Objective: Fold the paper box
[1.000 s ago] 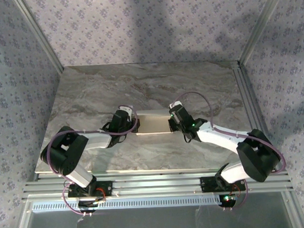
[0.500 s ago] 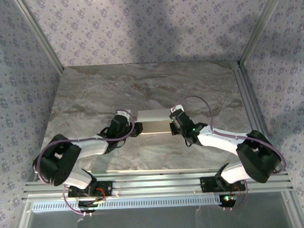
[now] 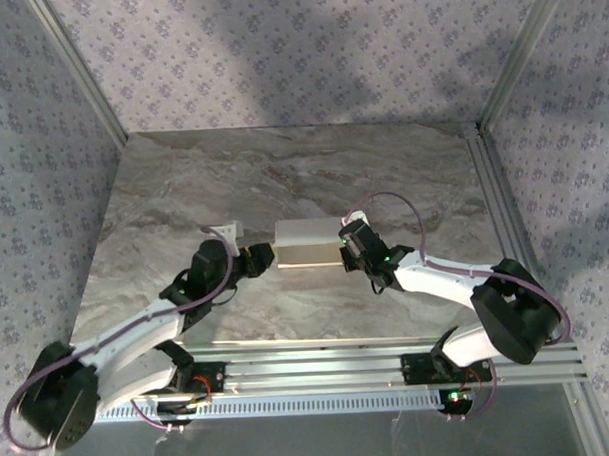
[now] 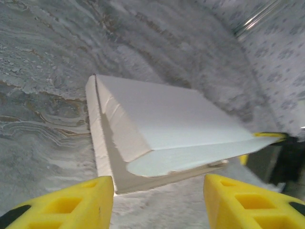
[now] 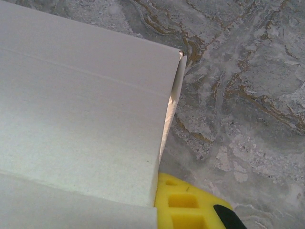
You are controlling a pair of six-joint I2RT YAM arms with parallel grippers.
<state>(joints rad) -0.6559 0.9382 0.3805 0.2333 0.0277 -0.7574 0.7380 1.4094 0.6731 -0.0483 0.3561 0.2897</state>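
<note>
White paper box mid desk; right gripper jaws clamped on its right end, left gripper jaws apart just beside its left end.

The top camera looks down from behind. 2 wrist cameras closely face the paper box, from opposite ends.

Table lies open behind the paper box; left end effector and right end effector block its ends.

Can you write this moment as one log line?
box: left end open | left gripper: open, clear of box | right gripper: shut on box
</note>
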